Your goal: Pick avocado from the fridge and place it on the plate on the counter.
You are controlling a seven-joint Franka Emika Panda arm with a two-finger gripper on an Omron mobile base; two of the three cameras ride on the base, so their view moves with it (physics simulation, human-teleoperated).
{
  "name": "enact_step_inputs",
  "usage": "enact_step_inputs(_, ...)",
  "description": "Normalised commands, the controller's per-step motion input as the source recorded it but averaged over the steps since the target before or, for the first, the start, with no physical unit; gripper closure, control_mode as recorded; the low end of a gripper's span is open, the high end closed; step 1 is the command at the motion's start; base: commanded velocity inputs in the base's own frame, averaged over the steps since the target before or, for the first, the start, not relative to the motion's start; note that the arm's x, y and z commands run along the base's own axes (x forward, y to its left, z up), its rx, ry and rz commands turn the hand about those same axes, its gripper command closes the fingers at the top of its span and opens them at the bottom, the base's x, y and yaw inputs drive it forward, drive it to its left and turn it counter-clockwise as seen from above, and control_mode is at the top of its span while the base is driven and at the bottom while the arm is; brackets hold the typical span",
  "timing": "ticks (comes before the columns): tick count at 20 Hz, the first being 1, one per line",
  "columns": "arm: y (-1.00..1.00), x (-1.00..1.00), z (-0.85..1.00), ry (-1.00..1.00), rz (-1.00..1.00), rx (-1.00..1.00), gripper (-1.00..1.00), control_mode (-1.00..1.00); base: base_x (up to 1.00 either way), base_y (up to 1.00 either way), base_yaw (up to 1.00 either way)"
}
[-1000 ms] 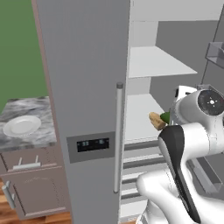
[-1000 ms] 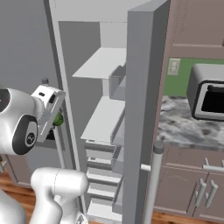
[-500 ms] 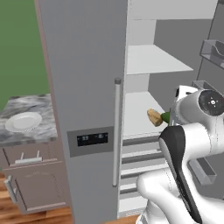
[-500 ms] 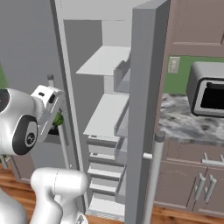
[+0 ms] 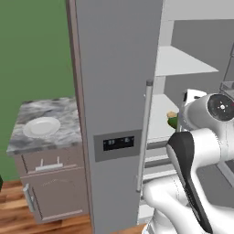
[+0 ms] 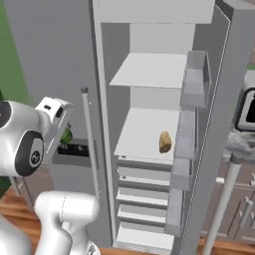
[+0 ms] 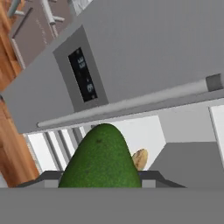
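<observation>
Light is even and diffuse in all three views, with no single visible source and no hard cast shadows. The fridge (image 5: 116, 91) door reads as flat mid-grey without glare; its white inner shelves are bright, shading to grey toward the back wall. The bench (image 5: 45, 114) top and the plate (image 5: 42, 127) are softly lit, the plate barely shaded at its rim. Rendering is coarse and slightly soft, edges mildly jagged. In the hand view the avocado (image 7: 101, 159) shows smooth shading, darker at its sides.

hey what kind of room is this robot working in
A simulated home kitchen, most likely: an open double-door fridge with white shelves, a marbled counter over a brown cabinet, and a white plate on it.
</observation>
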Motion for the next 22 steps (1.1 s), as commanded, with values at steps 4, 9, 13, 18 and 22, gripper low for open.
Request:
enact_step_inputs(4,0.0,0.0,0.0,0.0,0.0,0.0,1.0,1.0,0.0,0.66,-0.13)
enact_step_inputs(9,0.0,0.0,0.0,0.0,0.0,0.0,1.0,1.0,0.0,0.7,-0.13)
enact_step_inputs(13,0.0,0.0,0.0,0.0,0.0,0.0,1.0,1.0,0.0,0.67,-0.06)
enact_step_inputs(18,0.0,0.0,0.0,0.0,0.0,0.0,1.0,1.0,0.02,0.63,0.0)
enact_step_inputs(22,0.0,0.0,0.0,0.0,0.0,0.0,1.0,1.0,0.21,0.52,0.0)
